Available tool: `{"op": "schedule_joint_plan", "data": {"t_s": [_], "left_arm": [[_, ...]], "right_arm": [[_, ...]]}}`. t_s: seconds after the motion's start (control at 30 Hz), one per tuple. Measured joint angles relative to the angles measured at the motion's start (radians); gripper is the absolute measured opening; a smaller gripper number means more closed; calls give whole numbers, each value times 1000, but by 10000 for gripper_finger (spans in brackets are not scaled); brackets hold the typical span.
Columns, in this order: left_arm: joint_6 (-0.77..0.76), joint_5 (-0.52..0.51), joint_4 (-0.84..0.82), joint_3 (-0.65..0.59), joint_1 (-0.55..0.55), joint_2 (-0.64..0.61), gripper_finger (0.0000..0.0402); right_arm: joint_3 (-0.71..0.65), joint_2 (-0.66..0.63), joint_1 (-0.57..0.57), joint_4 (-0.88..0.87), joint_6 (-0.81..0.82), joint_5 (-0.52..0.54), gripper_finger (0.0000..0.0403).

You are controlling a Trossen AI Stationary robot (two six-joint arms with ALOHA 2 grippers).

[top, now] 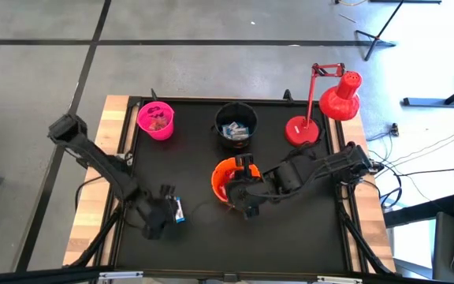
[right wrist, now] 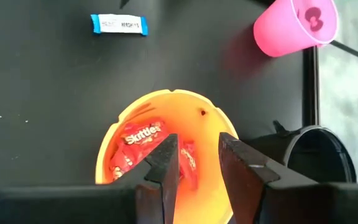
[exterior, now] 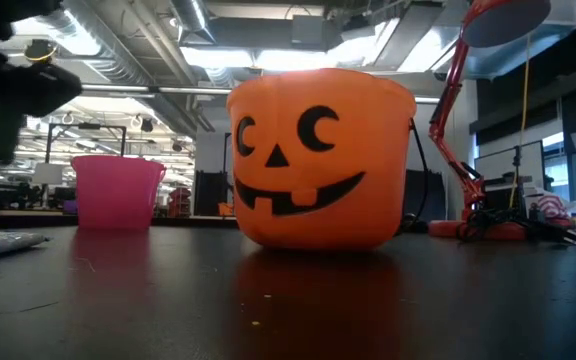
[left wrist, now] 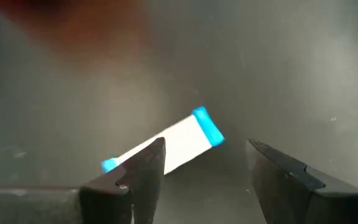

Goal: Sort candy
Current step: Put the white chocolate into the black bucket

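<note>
The blue-and-white bar (left wrist: 166, 142) lies flat on the table (top: 290, 237), beneath the left gripper (left wrist: 207, 165), fingers spread to straddle it. The right gripper (right wrist: 199, 163) hovers over the orange bucket (right wrist: 204, 109) of red packets (right wrist: 143, 134), fingers part-spread, holding nothing.

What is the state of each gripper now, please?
Left gripper: open, above the blue-and-white bar on the table, holding nothing.
Right gripper: open, empty, over the orange bucket.

Bright ceiling lights (exterior: 218, 55) glare in the low view; the left wrist view is blurred.
</note>
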Motion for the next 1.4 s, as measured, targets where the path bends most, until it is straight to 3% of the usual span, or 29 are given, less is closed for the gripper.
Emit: {"op": "schedule_joint_plan", "data": {"t_s": [0.23,0.47,0.87,1.4], "left_arm": [[19,-37,3,100,-85,192,212],[173,-182,-53,182,-125,309,212],[371,-196,-84,182,-112,364,212],[828,5,-17,141,16,360,212]], "right_arm": [[2,0,2,-2,4,17,111],[2,0,1,-1,5,27,111],[2,0,3,-1,23,25,111],[2,0,3,11,22,24,111]]}}
